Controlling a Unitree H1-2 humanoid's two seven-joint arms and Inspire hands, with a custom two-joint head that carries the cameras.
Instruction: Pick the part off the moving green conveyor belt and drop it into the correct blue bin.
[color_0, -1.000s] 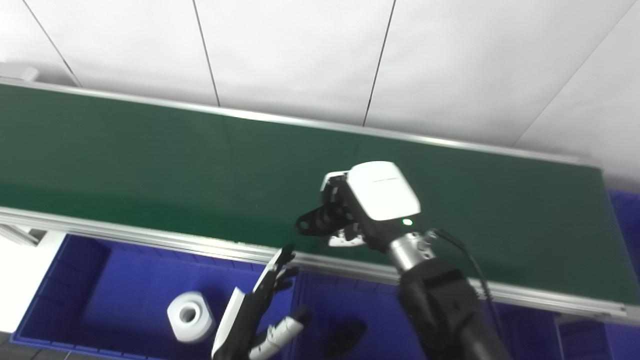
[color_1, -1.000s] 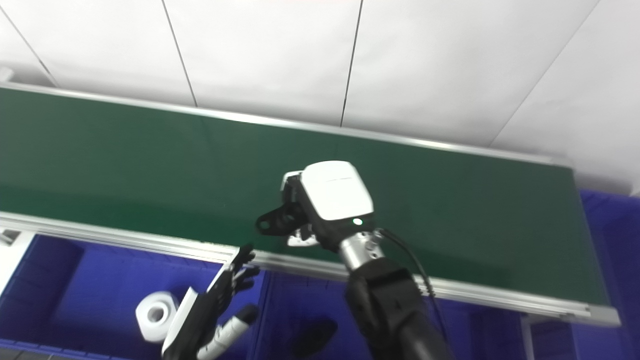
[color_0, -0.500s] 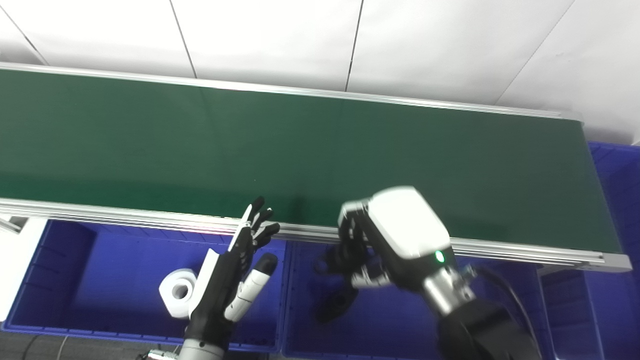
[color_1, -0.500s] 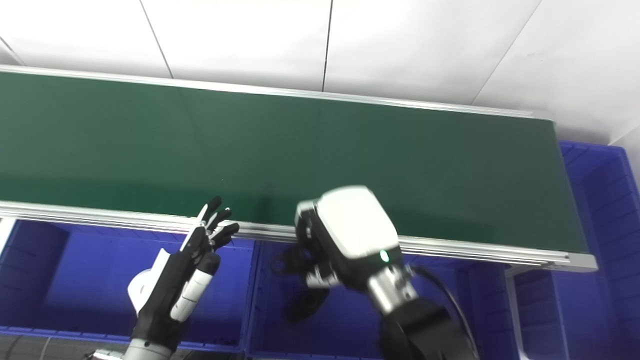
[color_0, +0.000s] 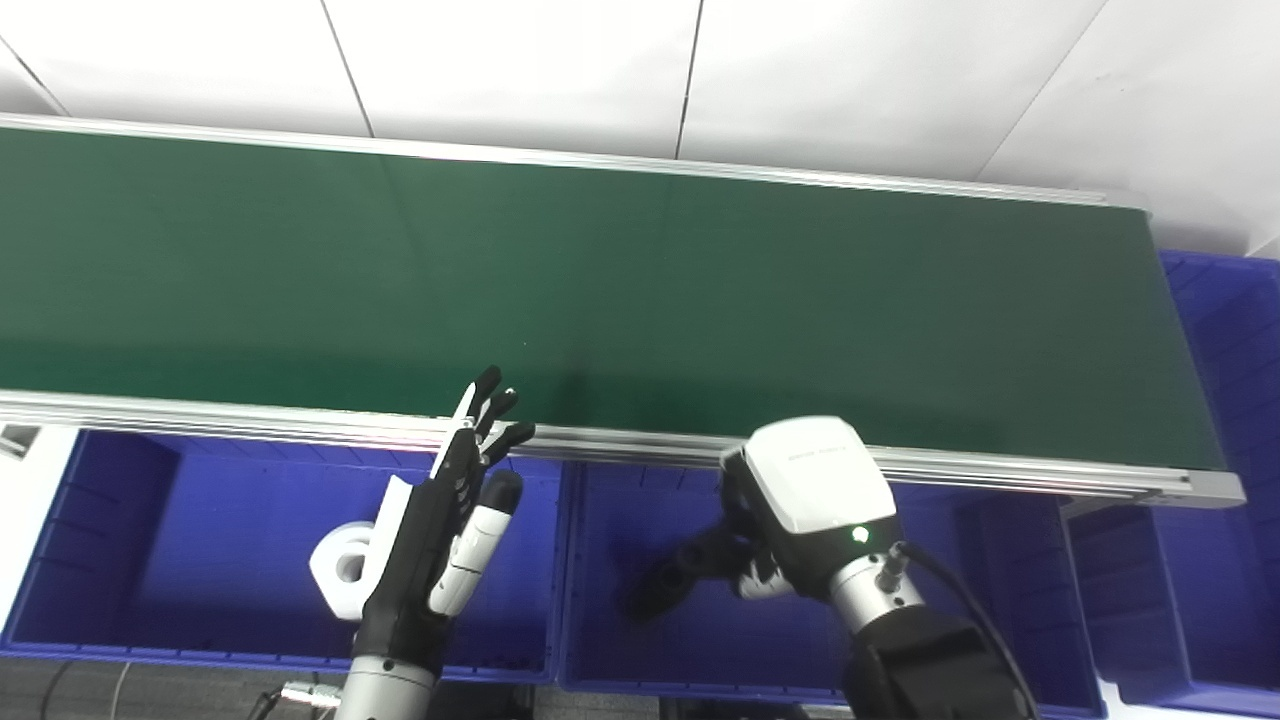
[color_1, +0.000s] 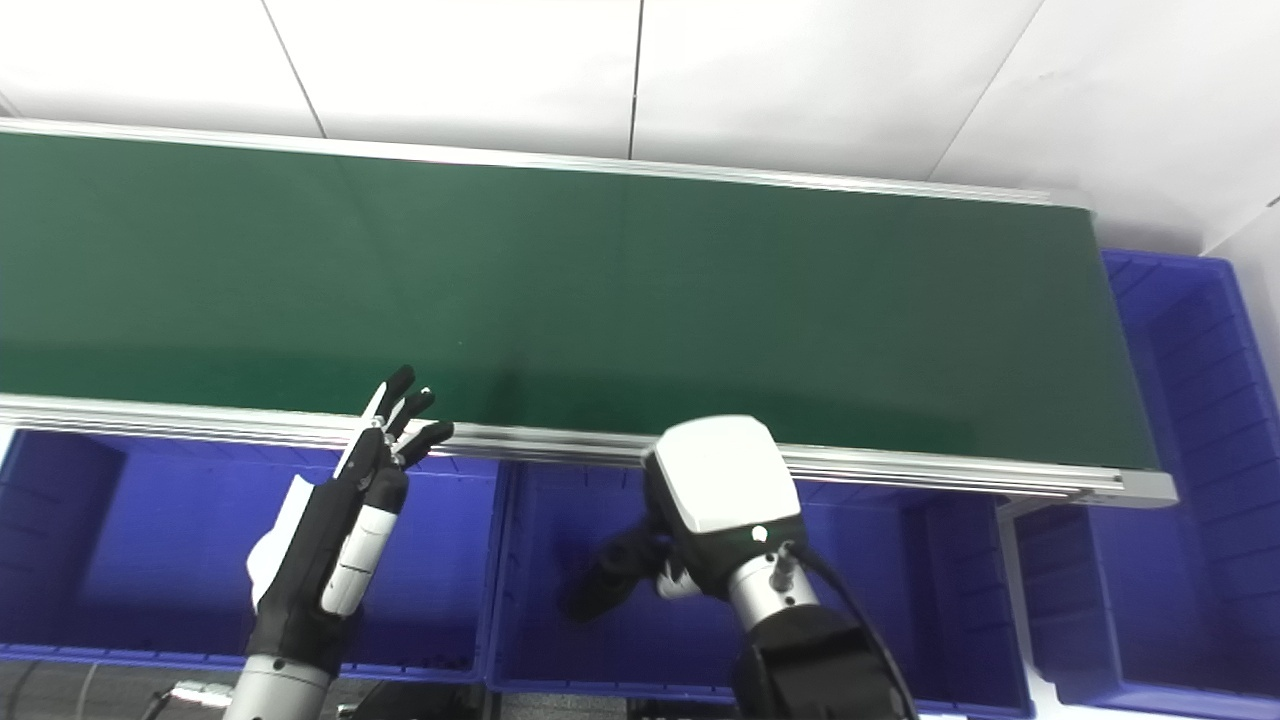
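The green conveyor belt (color_0: 600, 280) runs across the picture with nothing on it. My right hand (color_0: 800, 505) hangs low inside the middle blue bin (color_0: 610, 510), below the belt's near rail. Its fingers are curled on a black part (color_0: 695, 565) with a round hole, which sticks out to the left of the hand just above another black part on the bin floor. My left hand (color_0: 445, 530) is open, fingers straight and pointing up toward the rail, over the left blue bin (color_0: 150, 560).
A white ring-shaped part (color_0: 340, 575) lies in the left bin, half hidden behind my left hand. Another blue bin (color_0: 1130, 600) stands to the right of the middle one. It reaches past the belt's right end. A white panelled wall stands behind the belt.
The camera has tilted down. My right hand carried the black part from over the belt's near edge, across the rail, down into the middle bin. My left hand stayed open over the left bin.
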